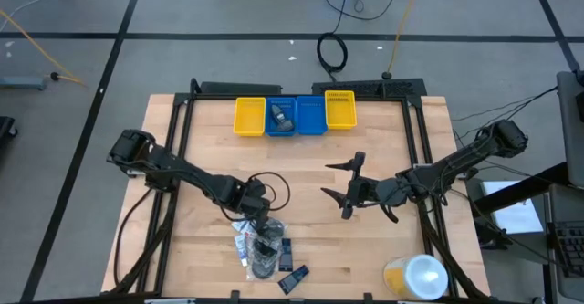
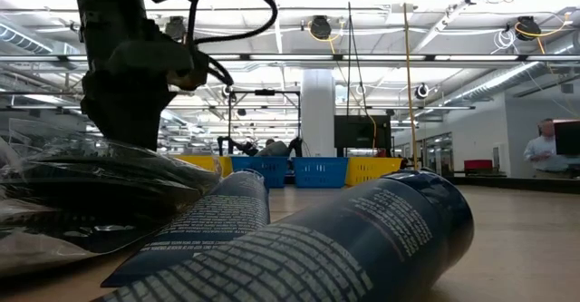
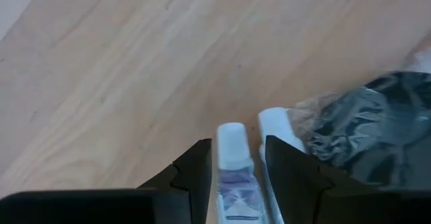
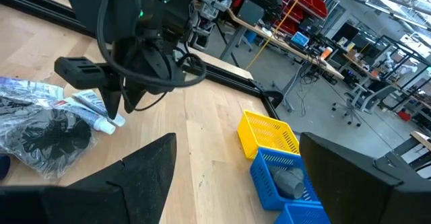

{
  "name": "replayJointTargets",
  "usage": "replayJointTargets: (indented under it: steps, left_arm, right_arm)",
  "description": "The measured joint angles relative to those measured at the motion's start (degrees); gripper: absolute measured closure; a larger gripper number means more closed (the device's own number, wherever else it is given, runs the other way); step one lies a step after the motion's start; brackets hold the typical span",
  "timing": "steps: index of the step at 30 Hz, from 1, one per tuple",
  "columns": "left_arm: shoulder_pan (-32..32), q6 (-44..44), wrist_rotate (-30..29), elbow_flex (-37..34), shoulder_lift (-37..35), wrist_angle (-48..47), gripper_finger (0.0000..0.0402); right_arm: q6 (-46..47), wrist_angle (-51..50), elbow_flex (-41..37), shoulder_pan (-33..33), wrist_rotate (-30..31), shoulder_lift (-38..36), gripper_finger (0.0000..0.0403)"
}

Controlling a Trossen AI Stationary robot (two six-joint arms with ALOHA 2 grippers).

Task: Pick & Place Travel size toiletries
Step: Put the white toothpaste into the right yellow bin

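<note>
the left gripper is down at the pile of travel size toiletries near the front edge of the wooden table, left of centre. in the left wrist view its two dark fingers stand on either side of a small white tube with a white cap; whether the pads already press on it i cannot tell. a second white tube lies just beside it, touching a crumpled clear plastic bag with dark contents. the right wrist view shows the same tubes on the wood under the left gripper, beside the bag. a small black packet lies at the near end of the pile.

the right gripper hovers above the table's middle, well apart from the pile, its fingers spread wide with nothing between them.

at the far edge stands a row of bins: a yellow bin, two blue bins and another yellow one; the left blue bin holds a dark grey item. a large yellow container with a white lid sits at the front right corner.

in the low view a dark blue tube with fine print lies close to the lens, and a person stands far off in the room.
</note>
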Motion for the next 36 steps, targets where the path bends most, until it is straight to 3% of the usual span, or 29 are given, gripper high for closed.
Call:
replayJointTargets:
  steps: [19, 31, 36]
  left_arm:
    - [0.29, 0.58, 2.14, 0.0, 4.75, 0.61, 0.0267]
    - [0.54, 1.73, 2.15, 0.0, 4.69, 0.71, 0.0352]
    - [0.54, 1.77, 2.17, 0.0, 4.67, 0.72, 0.0356]
  right_arm:
    - [0.01, 0.02, 0.0, -0.02, 0.0, 0.0, 0.0094]
    - [0.01, 0.0, 0.0, -0.04, 0.0, 0.0, 0.0094]
    - [0.02, 0.0, 0.0, -0.04, 0.0, 0.0, 0.0094]
